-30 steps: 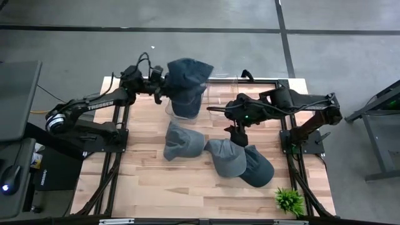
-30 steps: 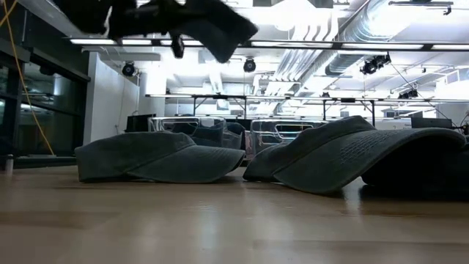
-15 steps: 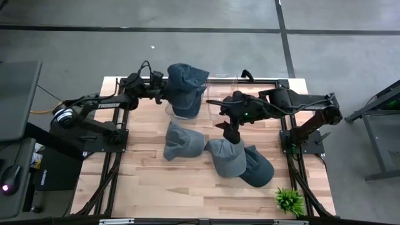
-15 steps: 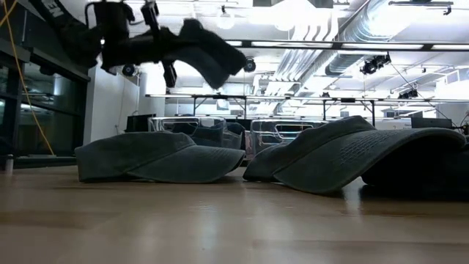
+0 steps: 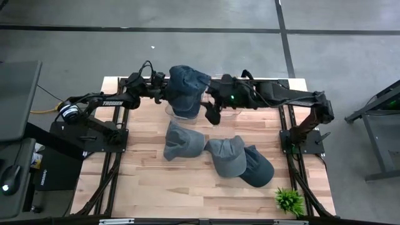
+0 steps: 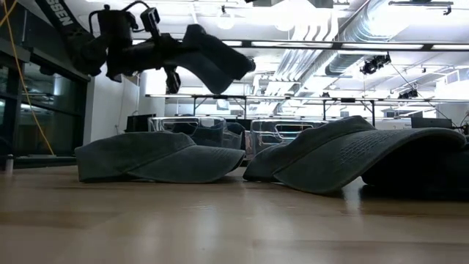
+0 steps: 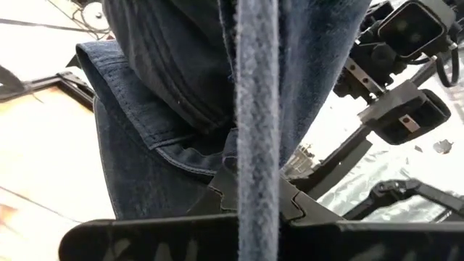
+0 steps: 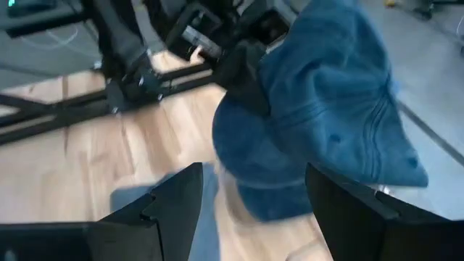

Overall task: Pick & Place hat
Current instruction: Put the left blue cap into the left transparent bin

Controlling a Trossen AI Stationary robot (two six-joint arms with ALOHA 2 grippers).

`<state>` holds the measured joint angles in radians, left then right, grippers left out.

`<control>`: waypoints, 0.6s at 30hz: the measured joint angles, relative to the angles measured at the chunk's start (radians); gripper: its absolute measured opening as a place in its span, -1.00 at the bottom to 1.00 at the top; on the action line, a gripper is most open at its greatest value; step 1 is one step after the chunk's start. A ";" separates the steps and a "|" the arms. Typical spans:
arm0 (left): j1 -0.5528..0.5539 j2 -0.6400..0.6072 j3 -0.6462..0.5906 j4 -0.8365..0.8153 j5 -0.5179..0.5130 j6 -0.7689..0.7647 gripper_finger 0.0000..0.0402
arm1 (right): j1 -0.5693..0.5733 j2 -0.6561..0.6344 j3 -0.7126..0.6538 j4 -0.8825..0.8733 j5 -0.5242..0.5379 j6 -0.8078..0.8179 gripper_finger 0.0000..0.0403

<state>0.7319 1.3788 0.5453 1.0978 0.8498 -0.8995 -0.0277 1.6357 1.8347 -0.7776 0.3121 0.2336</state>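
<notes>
I have the left gripper (image 5: pixel 161 91) clamped on the soft dark-blue denim cap (image 5: pixel 186 88), held in the air over the clear plastic bin (image 5: pixel 170 111) at the table's far edge. My right gripper (image 5: pixel 211 112), fingers spread and empty, sits just beside the cap's right flank, so it is the nearer free hand.

A small green plant (image 5: pixel 289 200) stands at the near right corner of the wooden table (image 5: pixel 162 184). A dark desk (image 5: pixel 15 100) is left of the table. Grey floor (image 5: pixel 187 50) with dark lines lies around.
</notes>
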 joint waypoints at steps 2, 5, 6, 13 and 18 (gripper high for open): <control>0.021 0.000 0.000 -0.001 0.015 -0.007 -1.00 | -0.026 0.014 0.000 0.045 -0.021 -0.035 0.19; 0.043 0.000 0.000 -0.001 0.027 -0.007 -1.00 | -0.065 0.041 0.000 0.090 -0.067 -0.094 0.19; 0.051 0.000 0.000 -0.002 0.037 -0.007 -1.00 | -0.079 0.054 0.000 0.103 -0.088 -0.111 0.19; 0.060 0.000 0.000 -0.031 0.083 -0.007 -1.00 | -0.165 0.131 0.000 0.200 -0.104 -0.245 0.19; 0.060 0.000 0.000 -0.032 0.091 -0.004 -1.00 | -0.208 0.154 0.000 0.214 -0.161 -0.291 0.19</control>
<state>0.7919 1.3792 0.5453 1.0663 0.9411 -0.9033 -0.2359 1.7893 1.8347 -0.5639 0.1514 -0.0572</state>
